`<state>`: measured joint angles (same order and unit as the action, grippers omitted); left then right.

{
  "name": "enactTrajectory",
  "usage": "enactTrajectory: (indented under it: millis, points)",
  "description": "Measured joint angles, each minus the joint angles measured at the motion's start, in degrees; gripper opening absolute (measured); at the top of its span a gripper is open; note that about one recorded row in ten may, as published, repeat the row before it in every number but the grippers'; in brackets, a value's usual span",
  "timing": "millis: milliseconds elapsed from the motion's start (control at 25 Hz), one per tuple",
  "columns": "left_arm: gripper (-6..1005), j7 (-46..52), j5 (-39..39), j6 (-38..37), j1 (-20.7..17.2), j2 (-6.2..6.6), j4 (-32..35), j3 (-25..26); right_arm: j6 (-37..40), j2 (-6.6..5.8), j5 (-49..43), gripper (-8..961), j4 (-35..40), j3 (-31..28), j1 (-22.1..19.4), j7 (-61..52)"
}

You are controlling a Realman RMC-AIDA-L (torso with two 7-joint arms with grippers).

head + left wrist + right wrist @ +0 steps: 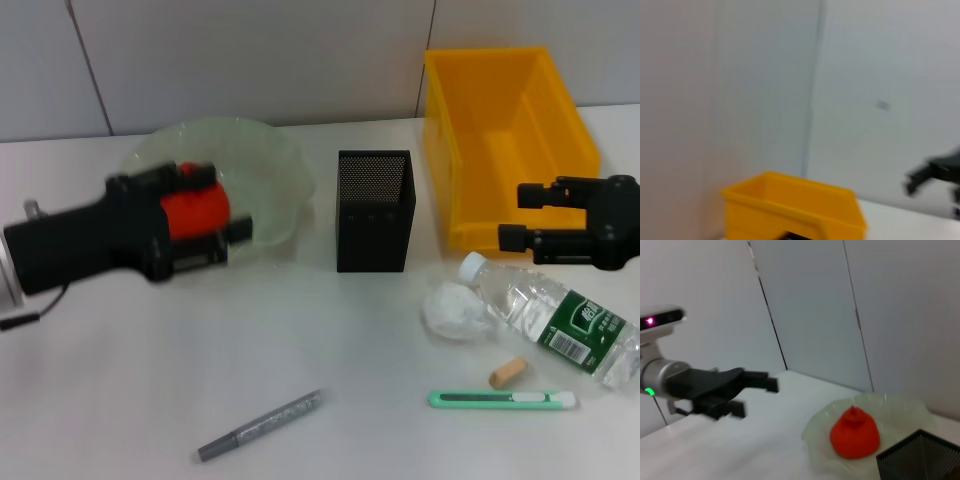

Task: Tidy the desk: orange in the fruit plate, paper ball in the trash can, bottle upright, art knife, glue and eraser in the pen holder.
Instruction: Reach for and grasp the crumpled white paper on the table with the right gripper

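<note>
Orange laid in plate; left tool spread apart beside it.
At three o'clock, right tool, spread apart, could nudge the lying bottle into rolling.

yellow bin below grey wall; right hand beyond

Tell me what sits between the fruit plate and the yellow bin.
In the head view, the black mesh pen holder stands upright between the fruit plate and the yellow bin, touching neither. The plate holds the orange.
</note>
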<state>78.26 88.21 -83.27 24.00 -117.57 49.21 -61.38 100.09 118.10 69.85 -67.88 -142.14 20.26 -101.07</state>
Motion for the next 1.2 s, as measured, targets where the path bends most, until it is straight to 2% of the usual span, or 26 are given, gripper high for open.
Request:
enactTrajectory:
  millis: [80, 160, 440, 680, 720, 760, 800, 1040, 1200]
  points:
    - [790, -0.18, 2.45, -1.92, -0.64, -0.63, 0.80, 0.01, 0.43, -0.29, -2.85, 697, -1.27, 0.09, 2.31, -5.54]
    - [790, -0.22, 2.54, -1.81, -0.80, -0.75, 0.54, 0.02, 0.70, -0.30, -4.45, 697, -2.26, 0.12, 3.57, -8.94]
    - [790, -0.22, 2.11, -1.36, -1.24, -0.95, -0.15, 0.03, 1.05, -0.58, -5.54, 694, -6.23, 1.15, 4.93, -16.16]
    - [791, -1.44, 2.05, -1.49, -1.88, -1.01, -1.35, 0.01, 0.84, -1.21, -11.82, 691, -13.87, 10.05, 6.49, -24.21]
    - [791, -1.67, 2.03, -1.56, -2.01, -1.04, -1.46, -0.36, 0.65, -1.26, -15.83, 691, -15.98, 13.23, 7.92, -27.92]
    - [791, -1.67, 2.03, -1.56, -2.01, -1.04, -1.46, -0.36, 0.65, -1.26, -15.83, 690, -15.98, 13.23, 7.92, -27.92]
    - [791, -1.71, 2.00, -1.52, -2.15, -1.08, -1.48, -1.57, 0.72, -1.46, -19.81, 690, -16.87, 15.56, 10.02, -31.58]
    - [791, -1.71, 2.08, -1.13, -2.19, -1.08, -1.56, -2.99, 0.29, -1.79, -26.25, 687, -16.34, 19.89, 14.18, -36.75]
    - [791, -1.71, 2.08, -1.00, -2.21, -1.07, -1.92, -3.33, -1.13, -1.49, -32.18, 686, -13.70, 25.77, 17.09, -39.33]
